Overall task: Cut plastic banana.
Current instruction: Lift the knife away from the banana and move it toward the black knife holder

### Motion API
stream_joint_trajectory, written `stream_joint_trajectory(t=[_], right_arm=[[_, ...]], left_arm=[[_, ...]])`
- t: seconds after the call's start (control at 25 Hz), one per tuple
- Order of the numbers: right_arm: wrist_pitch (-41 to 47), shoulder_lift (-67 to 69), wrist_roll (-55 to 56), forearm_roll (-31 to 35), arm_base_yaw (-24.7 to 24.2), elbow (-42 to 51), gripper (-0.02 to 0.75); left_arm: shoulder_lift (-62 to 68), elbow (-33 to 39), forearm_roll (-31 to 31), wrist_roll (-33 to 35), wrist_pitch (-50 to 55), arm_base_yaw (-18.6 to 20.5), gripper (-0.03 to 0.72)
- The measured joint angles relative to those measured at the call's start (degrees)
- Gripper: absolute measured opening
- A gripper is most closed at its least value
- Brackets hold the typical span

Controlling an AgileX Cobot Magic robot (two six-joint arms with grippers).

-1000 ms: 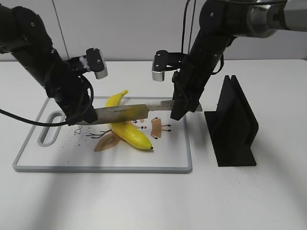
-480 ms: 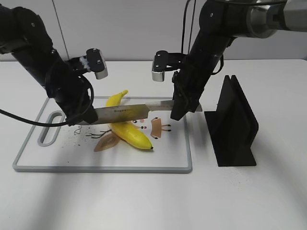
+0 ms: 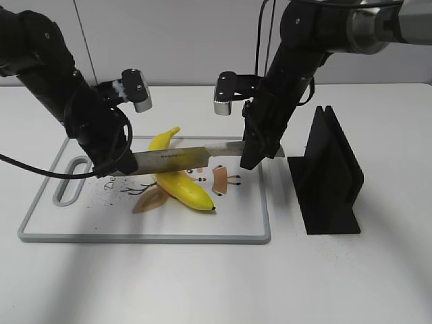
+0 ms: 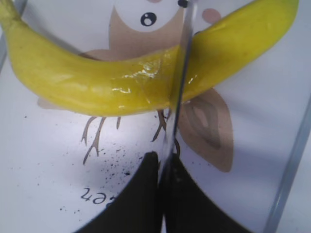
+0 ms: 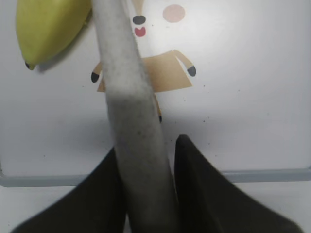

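The plastic banana (image 3: 183, 190), glossy yellow and curved, lies on the white cutting board (image 3: 47, 228). A knife (image 3: 177, 158) is held level across the banana's middle. My left gripper (image 3: 119, 167) is shut on the blade's tip end. My right gripper (image 3: 249, 159) is shut on the grey handle. In the left wrist view the blade (image 4: 181, 58) is seen edge-on between the fingers (image 4: 160, 162) and meets the top of the banana (image 4: 92, 82). In the right wrist view the handle (image 5: 125, 82) runs between the fingers (image 5: 147, 143), and the banana's end (image 5: 48, 24) shows at top left.
A black knife stand (image 3: 332, 177) stands on the table right of the board. The board has a handle slot (image 3: 69, 181) at its left end and printed cartoon figures (image 3: 221, 179) beside the banana. Both arms lean over the board.
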Motion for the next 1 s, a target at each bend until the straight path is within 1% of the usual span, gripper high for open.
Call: stream_joint_trajectory(t=[0.24,0.44,0.68,1.0], right_arm=[[1.2,0.0,0.2,-0.6,0.1,-1.4,0.237],[4.7,0.5,0.3,-1.7,0.2,-5.6,0.237],[8.4,1.1,0.4,-2.1,0.2,-8.4,0.237],[8.8,-2.0,0.5,-1.8,0.2,-8.8,0.237]], left_arm=[[0.0,-0.1,0.0,0.0,0.1,0.0,-0.007],[-0.6,0.3,0.1,-0.4,-0.7,-0.2,-0.011],[-2.5,0.8,0.8,-0.8,-0.9,-0.7,-0.015],[-7.3,1.1,2.3,-0.9,-0.8,-0.8,-0.018]])
